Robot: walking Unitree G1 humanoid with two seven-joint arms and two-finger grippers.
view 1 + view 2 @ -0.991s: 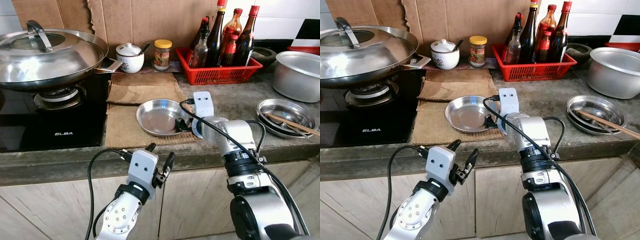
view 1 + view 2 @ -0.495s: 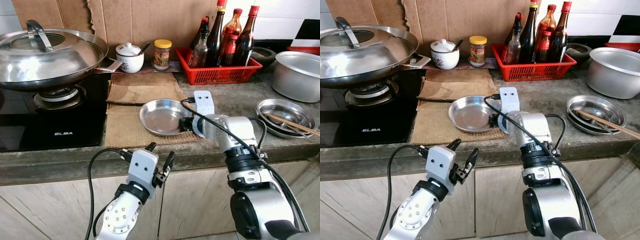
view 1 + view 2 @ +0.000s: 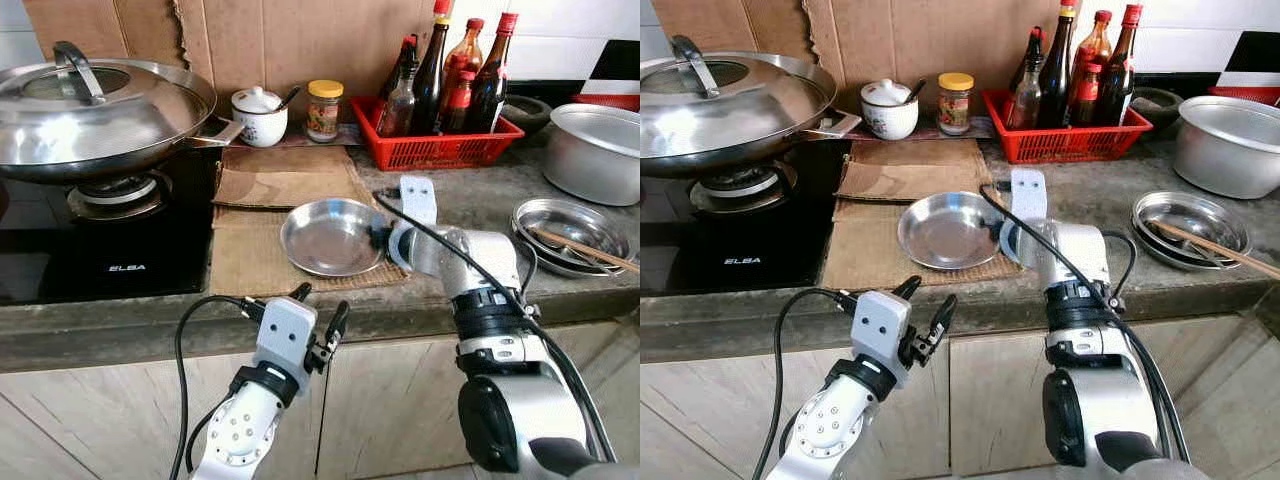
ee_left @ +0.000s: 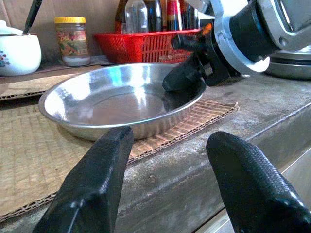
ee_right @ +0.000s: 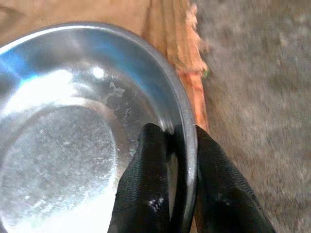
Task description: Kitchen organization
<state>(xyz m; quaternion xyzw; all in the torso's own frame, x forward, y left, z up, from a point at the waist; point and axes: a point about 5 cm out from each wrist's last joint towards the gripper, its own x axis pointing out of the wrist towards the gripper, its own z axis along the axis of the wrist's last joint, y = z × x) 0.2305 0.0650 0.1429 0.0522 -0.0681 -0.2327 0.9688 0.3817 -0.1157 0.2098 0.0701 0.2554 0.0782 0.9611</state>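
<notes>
Your right gripper [image 5: 170, 145] is pinching the rim of the shallow round steel dish [image 3: 330, 236] — one black finger inside, one outside. The dish sits on the flattened brown cardboard [image 3: 250, 255] near the countertop's front edge, beside the black stove [image 3: 100, 250]. Your left gripper [image 3: 318, 325] hovers by the counter edge — fingers spread, holding nothing, pointing toward the dish.

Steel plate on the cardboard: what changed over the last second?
The right gripper, pinching the steel plate by its rim, has slid it to the robot's right across the cardboard mat. The left gripper still hovers open by the counter edge; wok and bottle basket unchanged.
</notes>
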